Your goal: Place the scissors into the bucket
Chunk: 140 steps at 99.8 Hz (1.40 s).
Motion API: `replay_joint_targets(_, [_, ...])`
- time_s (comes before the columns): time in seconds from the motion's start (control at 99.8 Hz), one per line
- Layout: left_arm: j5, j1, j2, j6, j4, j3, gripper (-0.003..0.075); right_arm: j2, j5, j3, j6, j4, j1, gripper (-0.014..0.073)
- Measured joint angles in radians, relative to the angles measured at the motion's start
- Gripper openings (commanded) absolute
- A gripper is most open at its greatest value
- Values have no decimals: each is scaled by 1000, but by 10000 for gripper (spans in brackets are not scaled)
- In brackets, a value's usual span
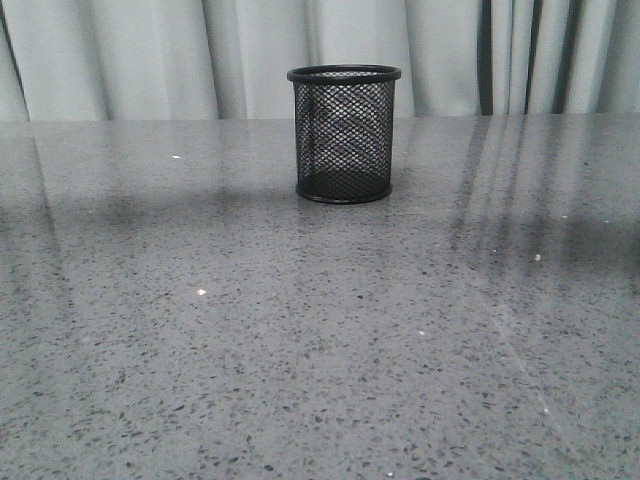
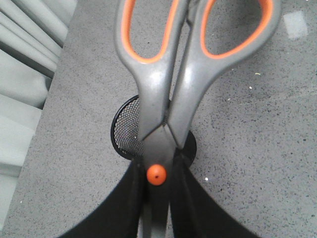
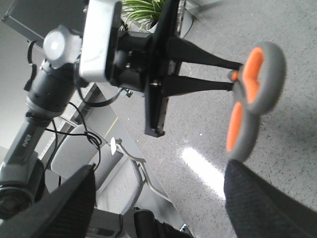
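Table (image 1: 320, 350): grey speckled stone top, with only the cup standing on it in the front view.
Left gripper (image 2: 157, 198): its black fingers (image 2: 124, 208) were clamped on the scissors at the orange pivot, seen in both wrist views; neither arm appeared in the front view.
Right gripper (image 3: 158, 208): its fingers stood wide apart, holding nothing.
Scissors (image 2: 163, 89): held aloft, apparently closed, handles away from the wrist; blades hidden between the fingers.
Mesh pen cup (image 1: 344, 133): upright, far centre of the table, directly behind the scissors in the left wrist view.
Doing it well: probably turn the blades downward, centre them over the rim, lower until they near the base, then release, since the tall handles could tip the cup.
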Motion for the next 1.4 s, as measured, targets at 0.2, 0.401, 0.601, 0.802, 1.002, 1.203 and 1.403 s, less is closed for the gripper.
replay_joint_targets(0.2, [1, 0, 0, 0, -36, 0, 62, 31, -28, -9, -58, 8, 33, 487])
replay_joint_targets(0.401, [5, 0, 0, 0, -58, 0, 62, 48, -102, -9, -72, 13, 64, 487])
replay_joint_targets(0.601, [46, 0, 0, 0, -63, 0, 61, 56, -196, -9, -74, 15, 66, 488])
replay_joint_targets(0.802, [50, 0, 0, 0, -102, 0, 61, 56, -224, -9, -74, 19, 66, 488])
replay_joint_targets(1.002, [50, 0, 0, 0, -125, -18, 61, 56, -243, -9, -75, 23, 66, 487])
replay_joint_targets(1.203, [50, 0, 0, 0, -140, -20, 61, 56, -275, -9, -76, 59, 66, 487])
replay_joint_targets(1.403, [50, 0, 0, 0, -142, -20, 62, 75, -279, -9, -76, 81, 75, 487])
